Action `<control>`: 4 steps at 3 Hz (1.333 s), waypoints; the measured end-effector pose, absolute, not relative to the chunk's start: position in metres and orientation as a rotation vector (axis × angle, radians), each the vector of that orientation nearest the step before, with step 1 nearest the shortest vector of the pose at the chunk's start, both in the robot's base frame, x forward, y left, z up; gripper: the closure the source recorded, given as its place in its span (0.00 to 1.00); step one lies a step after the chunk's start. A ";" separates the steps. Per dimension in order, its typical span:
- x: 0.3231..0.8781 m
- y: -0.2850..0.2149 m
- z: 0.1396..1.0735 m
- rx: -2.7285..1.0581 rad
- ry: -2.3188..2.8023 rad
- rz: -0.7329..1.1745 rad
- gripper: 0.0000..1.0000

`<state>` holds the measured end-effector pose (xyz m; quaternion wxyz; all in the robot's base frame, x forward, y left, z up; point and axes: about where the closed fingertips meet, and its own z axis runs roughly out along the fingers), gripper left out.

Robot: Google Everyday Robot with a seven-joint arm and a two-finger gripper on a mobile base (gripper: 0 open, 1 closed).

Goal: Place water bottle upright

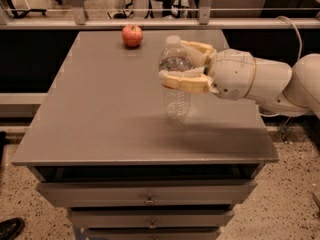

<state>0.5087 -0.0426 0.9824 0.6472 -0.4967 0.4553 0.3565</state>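
While my gripper (173,60) clasps the water bottle (177,101) at mid-body, it is upright over the tabletop (100,119). Red apple (132,35) is well apart, nr back edge.

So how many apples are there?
1. The apple sits near the table's far edge, left of the water bottle, which the gripper holds upright. None seems hidden.

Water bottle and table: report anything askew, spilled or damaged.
Nothing stands out. The water bottle is upright with its cap on, and the pincer is shut around its middle from the right. The red apple sits whole near the table's far edge. No spill shows.
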 end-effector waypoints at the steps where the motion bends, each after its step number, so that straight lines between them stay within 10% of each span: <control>1: 0.510 -0.045 0.969 -1.127 1.051 0.816 1.00; 4: 0.517 -0.048 0.944 -1.096 1.060 0.862 0.30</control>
